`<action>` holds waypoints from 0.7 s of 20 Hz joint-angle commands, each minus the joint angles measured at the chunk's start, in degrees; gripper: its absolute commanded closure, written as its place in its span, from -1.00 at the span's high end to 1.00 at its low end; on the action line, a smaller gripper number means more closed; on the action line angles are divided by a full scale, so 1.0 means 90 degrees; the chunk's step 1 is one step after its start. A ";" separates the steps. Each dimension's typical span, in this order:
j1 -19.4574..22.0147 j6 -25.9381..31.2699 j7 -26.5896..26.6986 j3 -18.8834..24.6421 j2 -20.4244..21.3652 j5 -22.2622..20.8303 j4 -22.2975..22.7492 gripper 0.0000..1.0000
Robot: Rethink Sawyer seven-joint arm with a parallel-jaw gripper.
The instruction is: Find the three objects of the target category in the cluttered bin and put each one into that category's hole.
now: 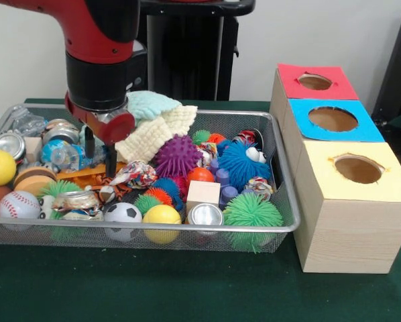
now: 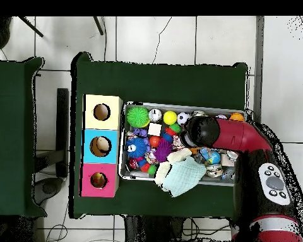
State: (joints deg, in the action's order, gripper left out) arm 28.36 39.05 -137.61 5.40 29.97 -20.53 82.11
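The wire-mesh bin (image 1: 281,225) lies on the green table (image 1: 187,295), crammed with spiky rubber balls in purple (image 1: 177,155), blue (image 1: 239,164) and green (image 1: 253,213), sports balls such as a baseball (image 1: 18,204) and a soccer ball (image 1: 123,215), crushed cans (image 1: 205,215), a wooden cube (image 1: 203,192) and knitted cloths (image 1: 153,121) heaped over its far rim. Just beside the bin stands a row of three touching wooden boxes, each with a round hole in its coloured top: yellow (image 1: 359,169), blue (image 1: 332,119) and red (image 1: 314,82).
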 commanded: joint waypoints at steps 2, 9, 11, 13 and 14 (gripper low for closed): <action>-0.0087 -0.0033 0.0574 0.0412 -0.0661 -0.0244 -0.0412 1.00; -0.0041 -0.0365 0.0884 0.0509 -0.0922 -0.0456 -0.0501 1.00; -0.0004 -0.0447 0.0988 0.0557 -0.1011 -0.0507 -0.0559 1.00; 0.0007 -0.0467 0.1069 0.0584 -0.1090 -0.0547 -0.0640 1.00; 0.0021 -0.0480 0.1106 0.0607 -0.1147 -0.0557 -0.0688 1.00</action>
State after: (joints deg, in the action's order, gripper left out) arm 27.92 38.59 -137.61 5.91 24.26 -20.66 78.91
